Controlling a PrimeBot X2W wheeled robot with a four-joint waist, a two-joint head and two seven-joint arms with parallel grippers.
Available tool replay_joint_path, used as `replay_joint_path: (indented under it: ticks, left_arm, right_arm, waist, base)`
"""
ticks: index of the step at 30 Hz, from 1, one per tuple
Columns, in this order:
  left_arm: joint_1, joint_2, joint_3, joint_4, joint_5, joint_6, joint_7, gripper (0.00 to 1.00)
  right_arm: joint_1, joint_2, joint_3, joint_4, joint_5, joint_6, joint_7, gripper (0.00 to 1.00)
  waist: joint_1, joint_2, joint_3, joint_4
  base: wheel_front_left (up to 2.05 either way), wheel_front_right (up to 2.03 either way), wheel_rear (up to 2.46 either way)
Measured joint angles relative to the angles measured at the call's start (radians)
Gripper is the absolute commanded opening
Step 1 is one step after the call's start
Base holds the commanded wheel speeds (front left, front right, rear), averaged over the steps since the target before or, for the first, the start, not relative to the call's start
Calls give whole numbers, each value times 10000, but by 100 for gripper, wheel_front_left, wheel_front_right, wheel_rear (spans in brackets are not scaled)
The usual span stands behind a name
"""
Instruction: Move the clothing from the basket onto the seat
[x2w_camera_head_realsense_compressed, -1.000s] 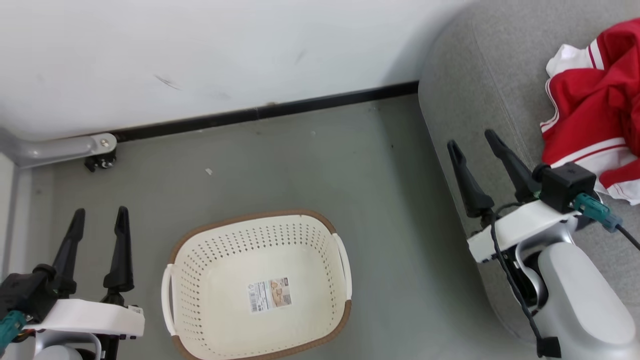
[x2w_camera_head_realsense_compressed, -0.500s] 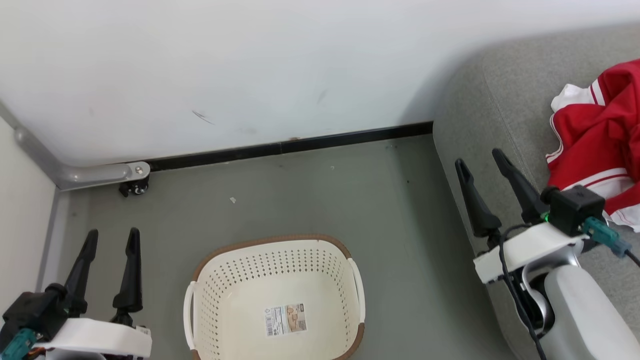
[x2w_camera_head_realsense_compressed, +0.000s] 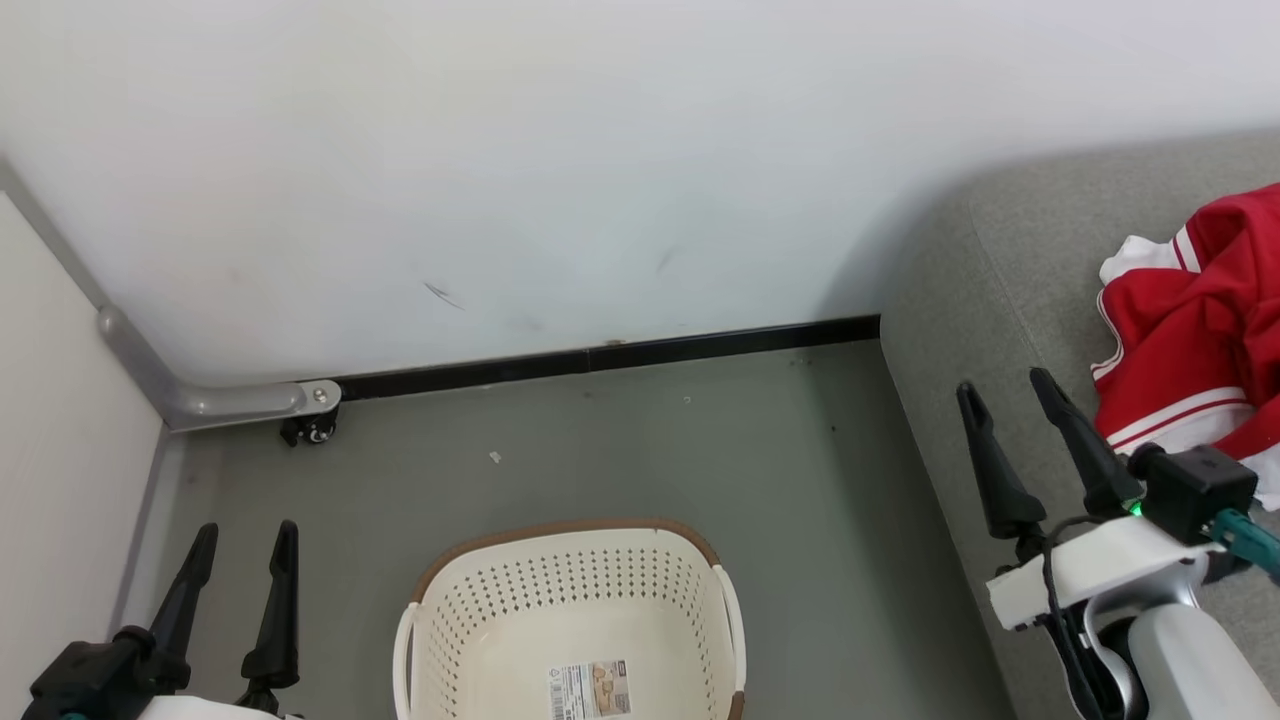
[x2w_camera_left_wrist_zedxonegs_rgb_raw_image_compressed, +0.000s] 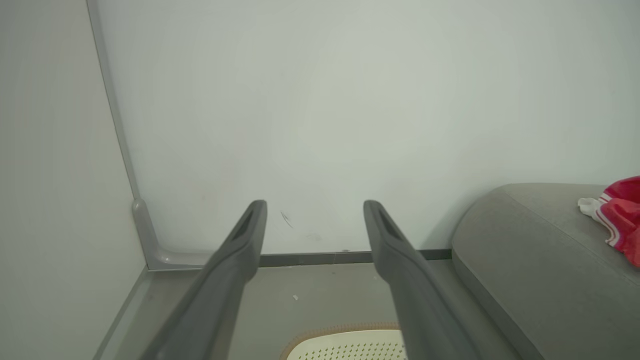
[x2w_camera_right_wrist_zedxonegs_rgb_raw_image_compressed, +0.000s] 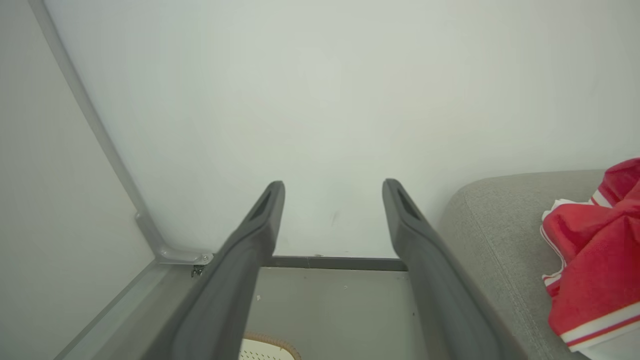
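1. The clothing (x2w_camera_head_realsense_compressed: 1195, 330) lies in a crumpled red-and-white heap on the sofa (x2w_camera_head_realsense_compressed: 1000, 300). It sits at the right edge of my head view, which cuts part of it off. White striped trim shows along its near side.
2. A band of bare grey fabric runs between the heap and the sofa's left edge. That edge rounds off into a corner close to the back wall (x2w_camera_head_realsense_compressed: 600, 150), and the sofa's side drops to the floor (x2w_camera_head_realsense_compressed: 650, 450).
3. My right gripper (x2w_camera_head_realsense_compressed: 1003, 383) hovers over that left edge, just beside the clothing but apart from it. Its fingers are spread wide with nothing between them.
4. The basket (x2w_camera_head_realsense_compressed: 560, 600) stands on the floor at the bottom of my head view, cut by the frame. Inside I see its perforated walls and a printed label (x2w_camera_head_realsense_compressed: 590, 690) on the bottom.
5. A strip of open floor separates the basket's right handle from the sofa's side. More open floor stretches from the brown rim back to the black baseboard (x2w_camera_head_realsense_compressed: 620, 355).
6. My left gripper (x2w_camera_head_realsense_compressed: 247, 530) is at the lower left, left of the basket and apart from it. Its fingers are spread and hold nothing.
7. A grey rail (x2w_camera_head_realsense_compressed: 230, 400) follows the corner by the side wall (x2w_camera_head_realsense_compressed: 60, 450), just beyond my left gripper.
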Motion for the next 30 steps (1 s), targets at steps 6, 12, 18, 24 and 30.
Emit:
replay_joint_path:
  ticks: [6, 12, 18, 24, 30]
  left_arm:
    - [275, -148, 46, -19, 178, -92, -2, 100]
    - [625, -192, 40, 0, 349, -205, -2, 100]
    - [824, -232, 48, 0, 439, -261, -2, 100]
    - [898, -276, 148, -2, 510, -265, -2, 100]
    - [1036, -320, 213, -13, 514, -336, -2, 100]
  right_arm:
    - [682, 104, -476, -186, 50, -2, -4, 100]
    - [1167, 148, -556, -328, 119, -2, -4, 100]
    - [1478, 130, -591, -525, 119, -2, -4, 100]
    - [1683, 127, -621, -619, 111, -2, -6, 100]
    - [1685, 134, -545, -702, 104, -2, -6, 100]
  waist:
    - [0, 0, -353, 81]
    - [0, 0, -642, 171]
    - [0, 0, -847, 256]
    - [0, 0, -970, 321]
    - [0, 0, -1027, 333]
  base:
    - [0, 0, 0]
    - [0, 0, 0]
    - [0, 0, 0]
    - [0, 0, 0]
    - [0, 0, 0]
